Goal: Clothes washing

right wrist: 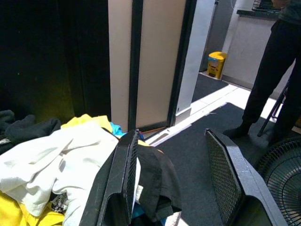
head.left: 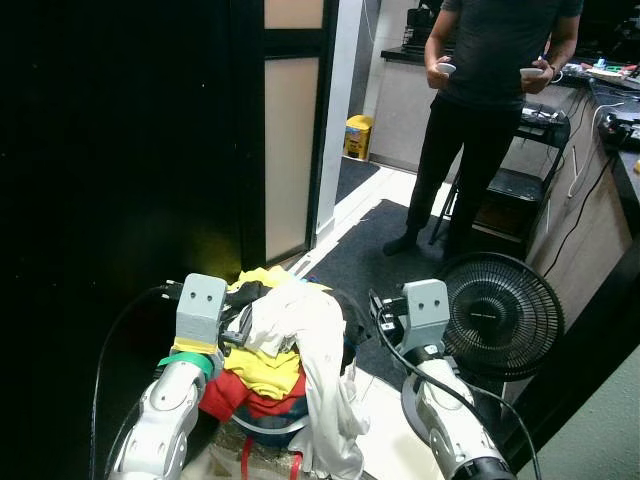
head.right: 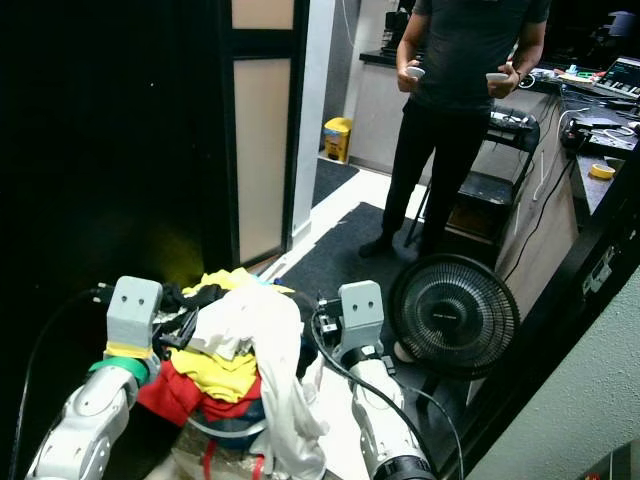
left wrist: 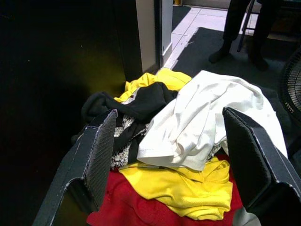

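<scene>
A heap of clothes sits low in front of me: a white garment [head.left: 310,330] draped over the top and down the front, a yellow piece [head.left: 265,370], a red piece [head.left: 225,395] and black pieces [left wrist: 146,101]. My left gripper [left wrist: 169,115] is open at the heap's left side, its fingers [left wrist: 101,150] spread around the white and black cloth, with no grip visible. My right gripper [right wrist: 171,134] is open at the heap's right side, over a black garment [right wrist: 155,181]. A curved rim [head.right: 215,428] shows under the heap.
A person [head.left: 480,120] stands ahead on a dark mat [head.left: 380,250], holding small white objects. A black floor fan [head.left: 500,315] stands close on my right. A dark wall and a door frame [head.left: 290,130] are on the left. A yellow bin [head.left: 357,137] is beyond the doorway.
</scene>
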You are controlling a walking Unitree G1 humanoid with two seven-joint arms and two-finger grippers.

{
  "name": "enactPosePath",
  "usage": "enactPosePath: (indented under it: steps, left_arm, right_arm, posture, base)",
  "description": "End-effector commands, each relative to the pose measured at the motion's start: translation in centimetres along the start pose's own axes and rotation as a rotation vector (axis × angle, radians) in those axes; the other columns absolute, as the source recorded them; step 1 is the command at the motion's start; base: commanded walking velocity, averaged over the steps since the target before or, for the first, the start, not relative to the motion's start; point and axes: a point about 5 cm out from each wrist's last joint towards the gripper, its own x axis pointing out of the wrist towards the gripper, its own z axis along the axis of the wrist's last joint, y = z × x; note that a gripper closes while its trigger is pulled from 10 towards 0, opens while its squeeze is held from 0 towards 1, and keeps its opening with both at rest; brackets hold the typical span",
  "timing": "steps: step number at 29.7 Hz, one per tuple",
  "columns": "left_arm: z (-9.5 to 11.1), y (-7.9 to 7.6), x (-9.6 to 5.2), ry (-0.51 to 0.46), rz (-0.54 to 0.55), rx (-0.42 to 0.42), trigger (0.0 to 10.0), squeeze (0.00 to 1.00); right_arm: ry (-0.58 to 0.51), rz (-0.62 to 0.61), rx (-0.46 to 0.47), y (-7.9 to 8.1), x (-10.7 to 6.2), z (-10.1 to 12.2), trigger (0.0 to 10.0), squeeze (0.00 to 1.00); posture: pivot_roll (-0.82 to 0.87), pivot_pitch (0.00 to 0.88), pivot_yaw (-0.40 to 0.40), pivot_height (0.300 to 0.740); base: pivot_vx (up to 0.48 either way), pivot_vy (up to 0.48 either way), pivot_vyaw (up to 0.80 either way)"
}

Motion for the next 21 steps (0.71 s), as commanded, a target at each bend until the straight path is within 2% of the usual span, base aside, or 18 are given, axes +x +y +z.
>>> enactPosePath:
  steps: [1,21]
  left_arm:
    - [-0.6,-0.07,-0.02,0.021,-0.004,-0.01,10.0,0.0]
    - [-0.67,-0.05,-0.06,0.027,-0.002,0.0,10.0,0.0]
  right_arm:
    - [0.019,-0.005,0.002,-0.07,-0.15,-0.41,10.0,0.0]
    - [0.022,-0.005,0.003,0.01,-0.18,-0.48,10.0,0.0]
  posture:
    - [0.0,0.006,0.013,0.74]
    - [0.0,0.013,0.015,0.74]
  base:
    - [0.0,0.0,0.0]
    - [0.0,0.0,0.0]
